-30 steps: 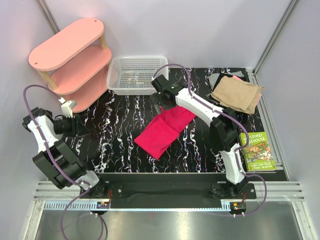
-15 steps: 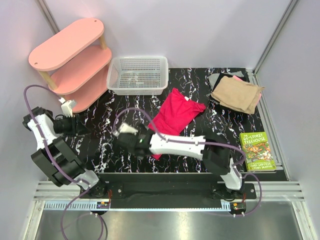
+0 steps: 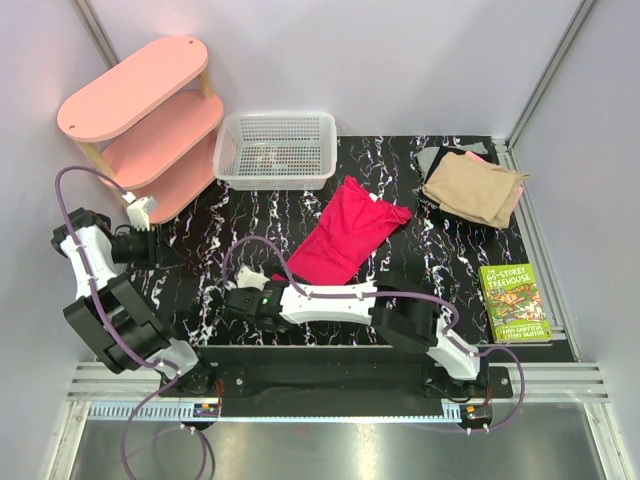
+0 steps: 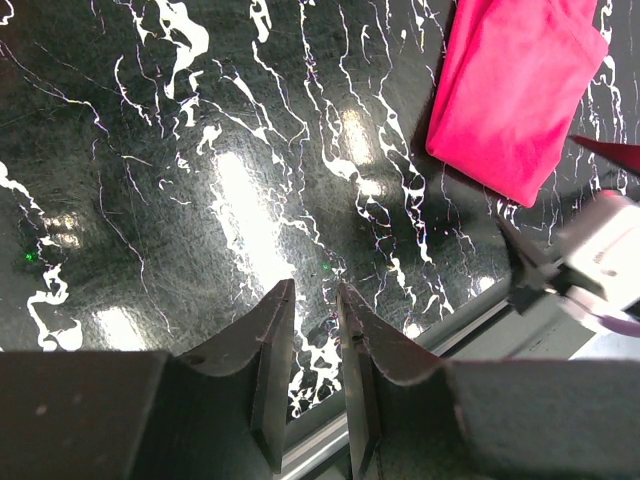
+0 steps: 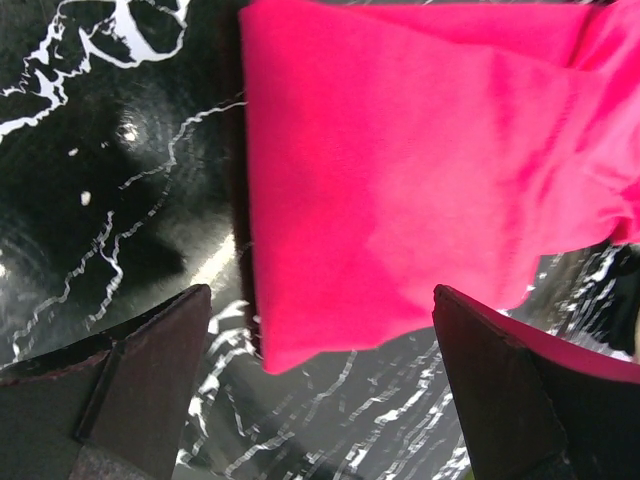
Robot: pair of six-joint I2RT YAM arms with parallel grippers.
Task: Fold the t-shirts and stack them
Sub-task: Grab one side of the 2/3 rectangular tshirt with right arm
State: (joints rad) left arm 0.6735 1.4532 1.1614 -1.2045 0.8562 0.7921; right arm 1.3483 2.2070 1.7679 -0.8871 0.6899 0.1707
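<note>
The crimson tee point(image 5: 430, 190) lies folded on the tabletop point(image 3: 250, 230) right ahead of the wide-open, empty right claw point(image 5: 320, 400). It looks light and floppy, so I'd pinch its near folded edge through all layers. The left claw point(image 4: 315, 360) sits off to the side, nearly closed on nothing.

Matt cloth tee point(image 3: 352, 233); seemingly glossy table point(image 3: 240, 240).

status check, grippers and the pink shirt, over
Right gripper open, empty, above the crimson-pink t-shirt's near edge. Left gripper nearly shut, empty, over bare table. Shirt folded lengthwise, lying flat. Nothing in the way.
</note>
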